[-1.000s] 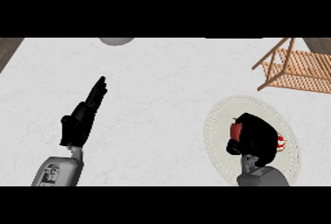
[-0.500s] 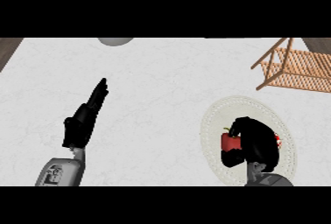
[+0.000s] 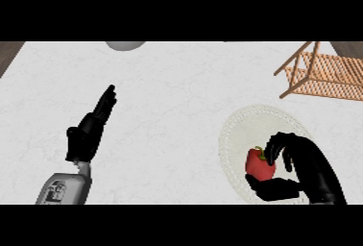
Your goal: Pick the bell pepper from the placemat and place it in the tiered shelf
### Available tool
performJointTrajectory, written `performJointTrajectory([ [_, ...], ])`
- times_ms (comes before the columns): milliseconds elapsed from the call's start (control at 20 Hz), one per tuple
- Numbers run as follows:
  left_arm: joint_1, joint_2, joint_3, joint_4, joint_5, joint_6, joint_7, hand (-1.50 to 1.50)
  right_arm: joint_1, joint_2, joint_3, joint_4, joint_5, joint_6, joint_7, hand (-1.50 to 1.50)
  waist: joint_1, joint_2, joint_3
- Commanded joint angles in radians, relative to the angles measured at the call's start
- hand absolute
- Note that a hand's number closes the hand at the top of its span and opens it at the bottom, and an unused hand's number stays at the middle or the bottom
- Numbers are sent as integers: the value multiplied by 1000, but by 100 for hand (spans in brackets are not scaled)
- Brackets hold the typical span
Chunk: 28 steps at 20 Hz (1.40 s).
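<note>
A red bell pepper (image 3: 259, 166) with a green stem is held up above the round white placemat (image 3: 245, 129) at the lower right. My right hand (image 3: 301, 161) curls round the pepper, fingers over its top and right side, thumb below it. The wooden tiered shelf (image 3: 322, 74) stands at the upper right, beyond the placemat. My left hand (image 3: 89, 132) rests open at the left, fingers straight and pointing up the counter, holding nothing.
A grey rounded object (image 3: 126, 45) shows partly at the top edge. The white counter (image 3: 177, 96) spreads between the two hands, with dark wood at the top corners.
My right hand has turned and moved with the pepper, which now shows more at its left. The left hand has not moved.
</note>
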Motion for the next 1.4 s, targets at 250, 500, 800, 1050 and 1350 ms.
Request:
performJointTrajectory([
  [250,5,-11,-12,8,-17,2,-20,0,-97,17,-221,-341,-256,46,149,150,6,0,-1],
  [500,34,-26,-32,4,-32,1,-33,0,-145,-41,-310,-478,-256,47,299,150,9,0,-2],
  [800,-9,3,16,25,-2,-23,-33,0,-344,-239,-553,-426,-362,102,423,150,5,0,-2],
  [1050,15,-21,-2,12,-23,-2,-34,0,-411,-344,-666,-343,-368,81,425,150,8,1,-1],
  [1350,-83,-31,27,127,-29,3,-54,0,-550,-455,-674,-125,-338,20,362,150,12,4,-1],
])
